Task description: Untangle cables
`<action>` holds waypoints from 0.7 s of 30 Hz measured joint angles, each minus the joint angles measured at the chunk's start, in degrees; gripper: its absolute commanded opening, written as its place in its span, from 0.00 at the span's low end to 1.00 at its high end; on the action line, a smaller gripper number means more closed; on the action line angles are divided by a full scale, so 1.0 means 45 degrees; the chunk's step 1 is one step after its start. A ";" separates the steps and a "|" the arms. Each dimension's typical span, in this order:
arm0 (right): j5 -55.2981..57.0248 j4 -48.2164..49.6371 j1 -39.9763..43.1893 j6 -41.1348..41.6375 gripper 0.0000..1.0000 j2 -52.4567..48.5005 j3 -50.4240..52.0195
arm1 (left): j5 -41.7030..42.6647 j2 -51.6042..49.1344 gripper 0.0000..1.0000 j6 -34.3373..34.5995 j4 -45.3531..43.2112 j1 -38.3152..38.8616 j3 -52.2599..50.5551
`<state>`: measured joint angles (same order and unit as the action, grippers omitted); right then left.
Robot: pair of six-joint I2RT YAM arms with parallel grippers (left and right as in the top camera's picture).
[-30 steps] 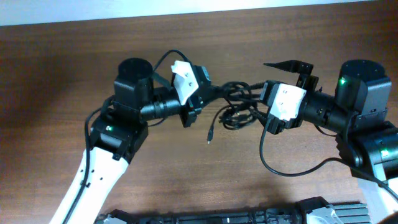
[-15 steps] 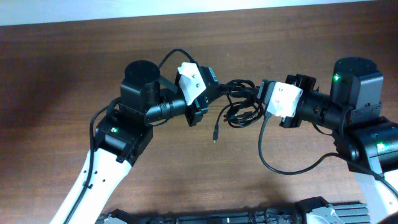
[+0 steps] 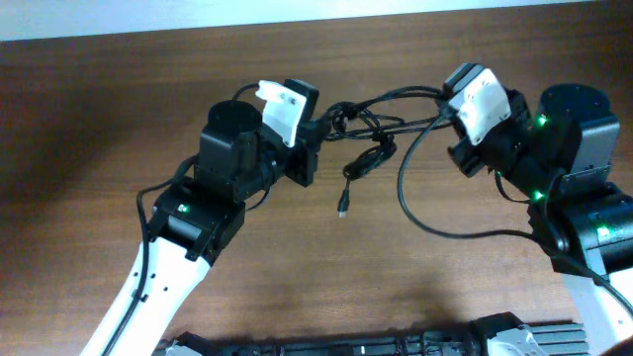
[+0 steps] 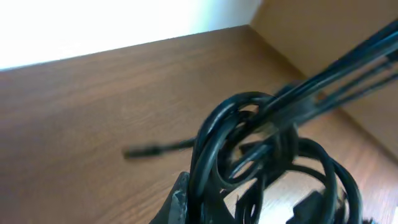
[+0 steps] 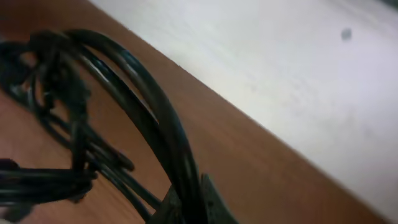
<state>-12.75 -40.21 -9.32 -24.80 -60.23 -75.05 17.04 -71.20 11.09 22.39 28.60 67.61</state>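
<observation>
Brown wood-grain laminate covers the worktop (image 3: 89, 138), matt and streaked, and a pale band (image 3: 247, 12) runs along its far edge. Both arms have black joints and white shells, and small green lights (image 3: 183, 209) glow on their housings.

The cables (image 3: 368, 148) are thin, glossy black cords. They hang in the air between the two hands, over the middle of the worktop and toward its far side. The left hand (image 3: 326, 124) is pressed together on the knotted end of the bundle. Its wrist camera shows several round loops crowded right at the fingers, blurred by closeness. From that knot a few strands run taut across to the right hand (image 3: 447, 99), which is pinched tight on them. In its own view, smooth cords arc up and dive down at its fingers.

Below the stretched strands a small coil dangles. One loose tail drops from it and ends in a small plug (image 3: 342, 210); I cannot tell whether the plug touches the wood. A thicker black wire (image 3: 410, 208) swings in a wide loop from the right wrist back to its arm.
</observation>
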 measured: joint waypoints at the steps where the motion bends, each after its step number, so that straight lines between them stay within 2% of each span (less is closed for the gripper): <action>1: 0.0447 -0.0068 -0.0049 0.1025 0.04 0.0000 0.0000 | -0.0209 0.0000 0.00 0.0457 0.0024 0.0034 0.0000; 4: 0.1593 -0.0588 -0.0112 0.3585 0.04 -0.0024 0.0005 | -0.0413 0.0000 0.00 0.1239 -0.0175 0.0087 0.0000; 7: 0.1977 -0.0923 -0.0117 0.5270 0.04 -0.0024 0.0010 | -0.0432 0.0000 0.00 0.1520 -0.0189 0.0131 0.0000; 13: 0.2215 -0.2215 -0.0117 0.7582 0.04 -0.0034 0.0010 | -0.0534 0.0000 0.00 0.2055 -0.0185 0.0155 0.0000; 18: 0.2297 -0.2259 -0.0117 0.9617 0.04 -0.0034 0.0010 | -0.0709 0.0000 0.00 0.3818 -0.0165 0.0155 0.0000; 20: 0.2059 -0.2249 -0.0112 0.9981 0.34 -0.0034 0.0010 | -0.0840 0.0000 0.00 0.4085 -0.0155 0.0155 0.0000; 21: 0.1933 -0.2254 -0.0112 1.0040 0.58 -0.0034 0.0010 | -0.0928 0.0000 0.00 0.4124 -0.0155 0.0151 0.0000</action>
<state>-4.05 -50.35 -9.82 20.38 -60.38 -75.00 12.86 -71.20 29.65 21.69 29.28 67.61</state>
